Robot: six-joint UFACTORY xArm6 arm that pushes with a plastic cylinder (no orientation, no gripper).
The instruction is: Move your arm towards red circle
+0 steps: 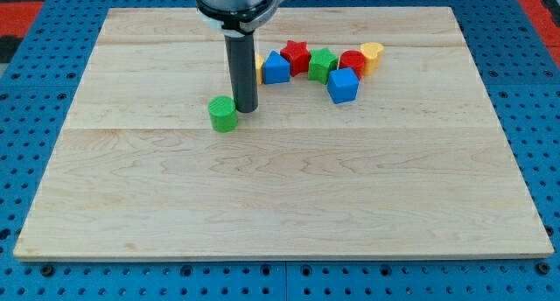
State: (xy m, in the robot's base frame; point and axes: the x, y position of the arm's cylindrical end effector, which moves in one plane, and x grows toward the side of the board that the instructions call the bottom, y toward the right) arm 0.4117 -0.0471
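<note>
The red circle [352, 62] lies in a cluster of blocks near the view's top, right of centre. It sits between a green star-like block [322, 65] on its left, a yellow heart [373, 54] on its upper right and a blue cube [343, 85] just below it. My tip [244, 108] rests on the board well to the left of the red circle. It stands right next to a green cylinder [223, 113], on that cylinder's upper right side.
A red star [296, 55] and a blue block [276, 68] lie at the cluster's left end. A yellow block [260, 69] peeks out behind the rod. The wooden board [280, 205] sits on a blue perforated table.
</note>
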